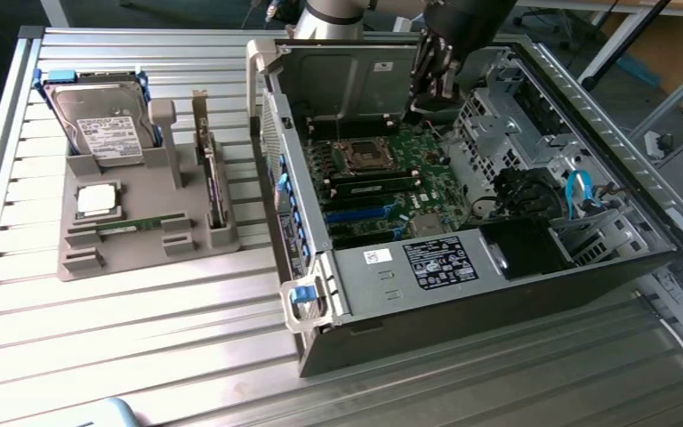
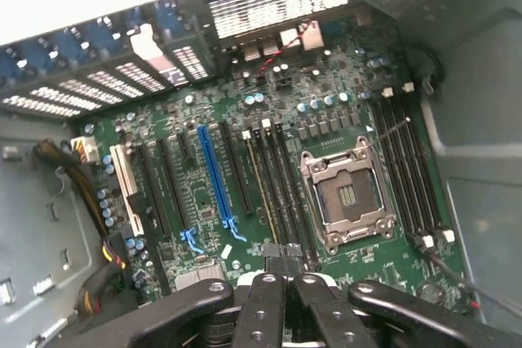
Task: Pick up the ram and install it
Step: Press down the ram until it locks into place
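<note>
One ram (image 1: 128,227), a slim green stick, stands on its long edge in the grey holder (image 1: 140,260) on the exterior view's left. A second green ram stick (image 1: 372,187) stands in a motherboard slot beside the processor socket (image 1: 359,156). The wrist view has that same seated stick (image 2: 263,181) next to the socket (image 2: 347,193). My gripper (image 1: 427,108) hangs inside the open computer case, above the far end of the motherboard (image 2: 204,201). In the wrist view my gripper (image 2: 283,260) is shut, and I see nothing between its fingertips (image 2: 273,257).
The grey holder also carries a hard drive (image 1: 104,124), a square silver processor (image 1: 96,200) and an upright expansion card (image 1: 209,173). Case walls (image 1: 306,222) and a drive cage (image 1: 508,124) hem in the motherboard. Cables (image 2: 73,173) run along one side.
</note>
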Robot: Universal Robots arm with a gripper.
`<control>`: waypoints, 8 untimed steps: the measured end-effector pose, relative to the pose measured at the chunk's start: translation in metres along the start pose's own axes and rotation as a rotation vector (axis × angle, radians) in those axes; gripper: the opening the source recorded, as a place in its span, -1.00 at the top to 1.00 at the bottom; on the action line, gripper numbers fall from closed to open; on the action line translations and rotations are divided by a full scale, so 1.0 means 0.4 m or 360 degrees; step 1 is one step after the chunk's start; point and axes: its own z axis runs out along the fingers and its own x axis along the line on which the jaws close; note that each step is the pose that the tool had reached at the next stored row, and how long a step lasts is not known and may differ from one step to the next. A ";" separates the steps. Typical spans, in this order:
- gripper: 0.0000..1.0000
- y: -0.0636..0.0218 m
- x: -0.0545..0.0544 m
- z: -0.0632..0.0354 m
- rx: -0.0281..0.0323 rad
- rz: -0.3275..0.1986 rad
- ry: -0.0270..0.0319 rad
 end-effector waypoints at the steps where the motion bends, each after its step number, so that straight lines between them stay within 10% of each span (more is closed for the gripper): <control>1: 0.79 0.000 0.000 0.000 0.00001 0.0025 -0.00012; 8: 0.79 0.000 0.000 0.000 0.00009 0.0194 -0.00093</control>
